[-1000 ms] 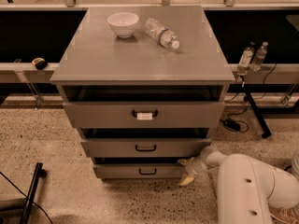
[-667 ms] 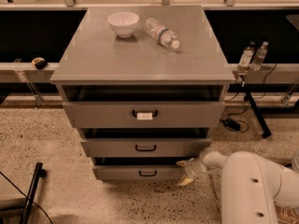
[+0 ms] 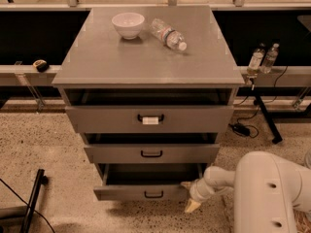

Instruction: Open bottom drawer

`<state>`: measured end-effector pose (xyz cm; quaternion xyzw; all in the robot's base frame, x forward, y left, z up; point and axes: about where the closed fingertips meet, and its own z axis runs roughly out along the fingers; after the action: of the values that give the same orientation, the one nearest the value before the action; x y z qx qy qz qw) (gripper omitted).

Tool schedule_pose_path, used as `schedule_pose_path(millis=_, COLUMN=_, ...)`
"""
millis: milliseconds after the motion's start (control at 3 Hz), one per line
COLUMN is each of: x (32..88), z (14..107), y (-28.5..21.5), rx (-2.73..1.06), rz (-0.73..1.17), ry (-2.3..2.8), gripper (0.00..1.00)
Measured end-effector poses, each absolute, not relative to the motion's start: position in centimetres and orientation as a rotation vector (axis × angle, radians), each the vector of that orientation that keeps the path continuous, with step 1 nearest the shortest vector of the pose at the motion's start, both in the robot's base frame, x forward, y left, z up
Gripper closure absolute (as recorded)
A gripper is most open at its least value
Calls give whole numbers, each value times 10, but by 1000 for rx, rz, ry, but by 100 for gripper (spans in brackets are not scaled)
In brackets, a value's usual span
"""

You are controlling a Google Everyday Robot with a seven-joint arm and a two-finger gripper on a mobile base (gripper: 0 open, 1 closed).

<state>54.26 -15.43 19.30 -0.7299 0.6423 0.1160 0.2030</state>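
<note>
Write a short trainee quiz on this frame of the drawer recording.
1. True or false: the gripper is at the right end of the bottom drawer front.
2. Which drawer carries a white label at its handle? A top, B middle, C bottom.
3. Fill in: on the cabinet top, beside the white bowl, lies a plastic ____.
Key: 1 true; 2 A, the top drawer; 3 bottle.

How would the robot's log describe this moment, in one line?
bottom drawer: partly pulled out | gripper: at drawer front's right end | arm: low, from the right
</note>
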Motion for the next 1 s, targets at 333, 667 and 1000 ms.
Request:
schedule_pose_path(millis=333, x=502, z=202, y=-144, rx=-2030, rz=367, ry=1760, gripper=11)
schedule_pose_path(millis=667, x=491, z=201, y=-141, rx=-2030, rz=388, ry=1760, gripper=0)
schedule_pose_path(millis=1000, x=491, z=201, y=-141, rx=-2030, rz=388, ry=1760, gripper=0)
